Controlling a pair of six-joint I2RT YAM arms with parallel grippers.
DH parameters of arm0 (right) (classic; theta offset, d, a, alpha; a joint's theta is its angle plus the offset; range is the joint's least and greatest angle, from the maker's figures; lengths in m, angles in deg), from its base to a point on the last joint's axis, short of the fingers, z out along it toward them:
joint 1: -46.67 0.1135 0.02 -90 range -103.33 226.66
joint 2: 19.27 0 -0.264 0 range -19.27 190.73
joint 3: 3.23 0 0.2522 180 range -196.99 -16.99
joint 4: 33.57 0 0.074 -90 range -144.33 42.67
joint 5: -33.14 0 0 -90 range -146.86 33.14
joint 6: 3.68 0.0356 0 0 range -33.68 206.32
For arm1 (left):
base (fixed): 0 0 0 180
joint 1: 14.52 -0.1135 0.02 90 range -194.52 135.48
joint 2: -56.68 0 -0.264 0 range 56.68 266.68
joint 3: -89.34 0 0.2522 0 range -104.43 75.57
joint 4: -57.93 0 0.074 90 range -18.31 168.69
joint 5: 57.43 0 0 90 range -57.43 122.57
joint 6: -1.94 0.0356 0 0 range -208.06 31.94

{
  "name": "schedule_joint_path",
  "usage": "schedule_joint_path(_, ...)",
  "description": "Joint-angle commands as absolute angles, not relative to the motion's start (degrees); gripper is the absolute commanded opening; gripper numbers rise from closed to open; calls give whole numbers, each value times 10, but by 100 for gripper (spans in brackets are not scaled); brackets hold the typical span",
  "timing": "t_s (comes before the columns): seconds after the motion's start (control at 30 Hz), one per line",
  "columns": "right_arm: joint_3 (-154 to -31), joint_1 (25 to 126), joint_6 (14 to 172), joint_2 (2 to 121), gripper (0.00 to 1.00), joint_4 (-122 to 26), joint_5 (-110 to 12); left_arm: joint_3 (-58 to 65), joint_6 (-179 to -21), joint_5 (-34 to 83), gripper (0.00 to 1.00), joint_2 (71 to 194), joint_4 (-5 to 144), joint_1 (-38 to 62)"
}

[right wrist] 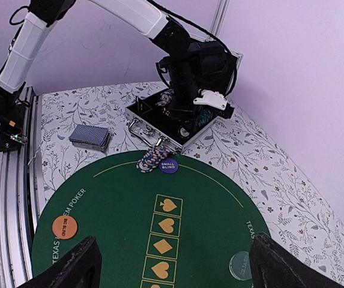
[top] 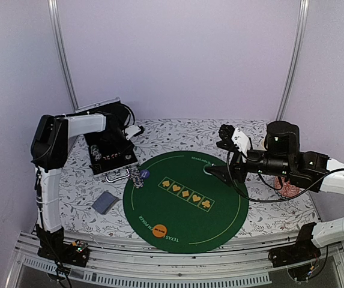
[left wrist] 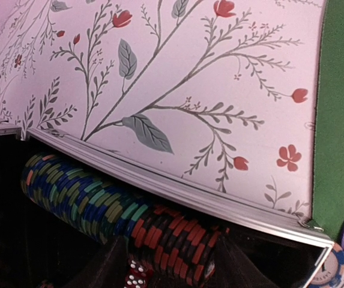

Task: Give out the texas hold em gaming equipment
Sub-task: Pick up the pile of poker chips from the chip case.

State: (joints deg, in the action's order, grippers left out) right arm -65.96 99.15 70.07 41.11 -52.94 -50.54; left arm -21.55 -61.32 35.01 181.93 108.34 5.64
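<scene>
My left gripper reaches into the open metal case. Its dark fingers straddle a short row of red-and-black poker chips. A green-and-blue chip row lies beside it, and a red die sits below. My right gripper hangs open over the green poker mat, holding nothing, with the clear disc by its right finger. A pile of blue-and-white chips and a purple small blind disc lie at the mat's left edge. The orange disc is on the mat's left side.
A deck of blue-backed cards lies on the floral cloth left of the mat. The case's metal rim runs just above the chip rows. Purple walls close in the back and sides.
</scene>
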Motion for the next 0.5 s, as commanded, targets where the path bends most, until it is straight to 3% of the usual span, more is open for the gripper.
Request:
schedule_joint_path(0.0,-655,990,708,410,87,-531,-500,-191,-617,302,50,1839,1140,58)
schedule_joint_path(0.17,-653,990,709,409,87,-531,-499,-188,-630,277,54,1829,1151,64)
schedule_joint_path(0.47,-658,990,709,415,87,-531,-493,-138,-622,304,53,1772,1086,74)
